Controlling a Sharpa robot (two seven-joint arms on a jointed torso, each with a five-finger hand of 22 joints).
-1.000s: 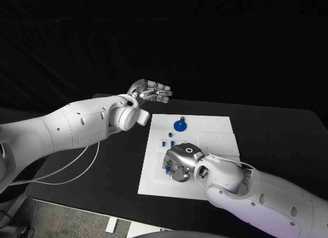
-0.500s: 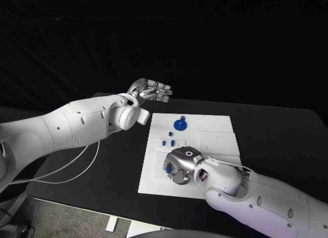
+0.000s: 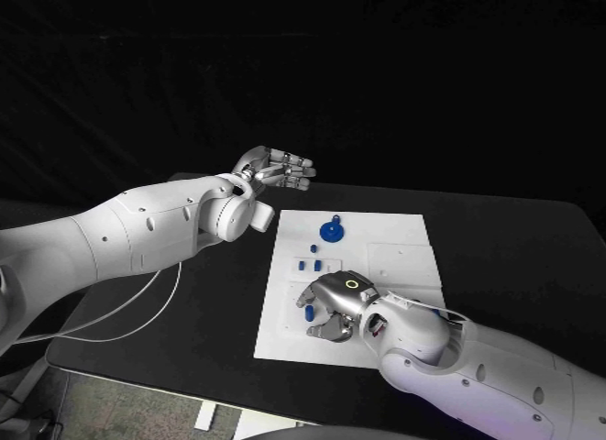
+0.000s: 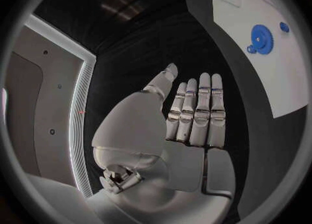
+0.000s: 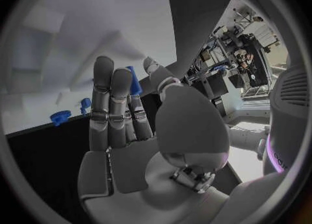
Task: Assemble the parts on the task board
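The white task board (image 3: 389, 234) lies mid-table. A blue gear (image 3: 332, 230) sits on its far part, with small blue parts (image 3: 311, 264) nearer. My right hand (image 3: 335, 308) hovers low over the board's near part. A slim blue part (image 5: 133, 81) stands free between its opened thumb and fingers, and blue shows under the hand (image 3: 316, 314). My left hand (image 3: 279, 169) is raised past the board's far-left corner, fingers straight and close together, holding nothing. The gear (image 4: 262, 39) and board (image 4: 286, 78) lie nearer than it. The right wrist view shows the gear (image 5: 62, 116) on the board (image 5: 65, 26).
The black table (image 3: 514, 247) has bare room right of the board. A white cable (image 3: 131, 316) hangs by my left arm over the table's left edge. The near table edge runs just behind my right forearm.
My right hand has opened a little in place, the blue part staying under it. The left hand has held still.
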